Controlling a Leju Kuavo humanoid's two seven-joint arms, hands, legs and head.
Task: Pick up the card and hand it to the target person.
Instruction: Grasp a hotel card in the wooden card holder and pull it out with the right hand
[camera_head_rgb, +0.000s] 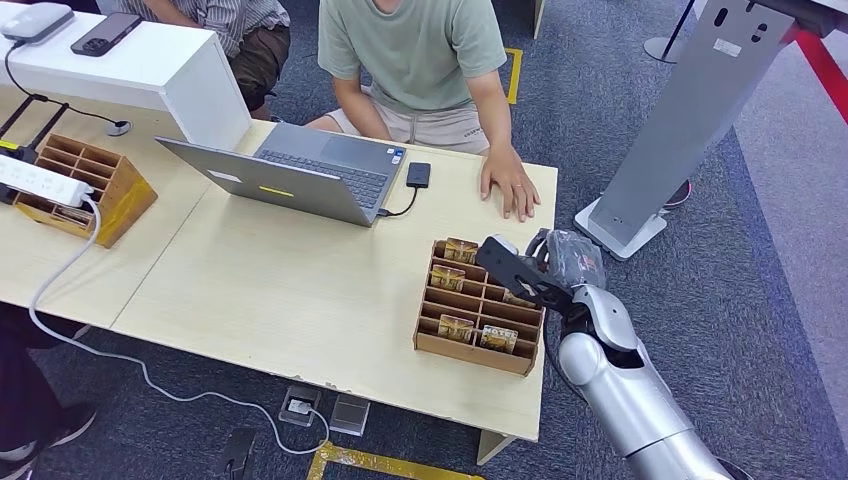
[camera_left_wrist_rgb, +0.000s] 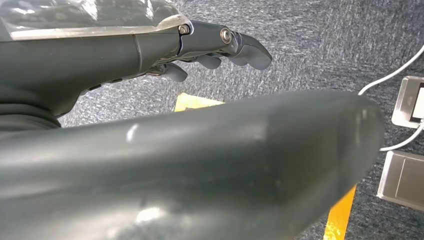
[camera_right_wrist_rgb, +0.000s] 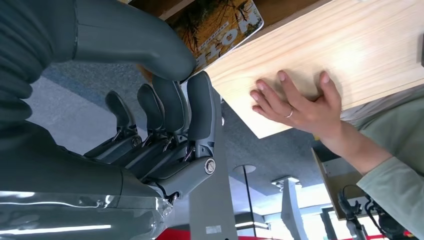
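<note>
Right hand (camera_head_rgb: 522, 272) hovers over the far right corner of the wooden tray (camera_head_rgb: 470, 354), thumb and fingertips closed together on a card's (camera_right_wrist_rgb: 220, 27) edge, as far as I can tell. Pale wood-grain table (camera_head_rgb: 280, 290) is smooth and flat. Left hand (camera_left_wrist_rgb: 220, 47) hangs over carpet, holding nothing. Glossy, thin and stiff, the card looks light and slippery; its exposed top edge seems the best place to pinch.
</note>
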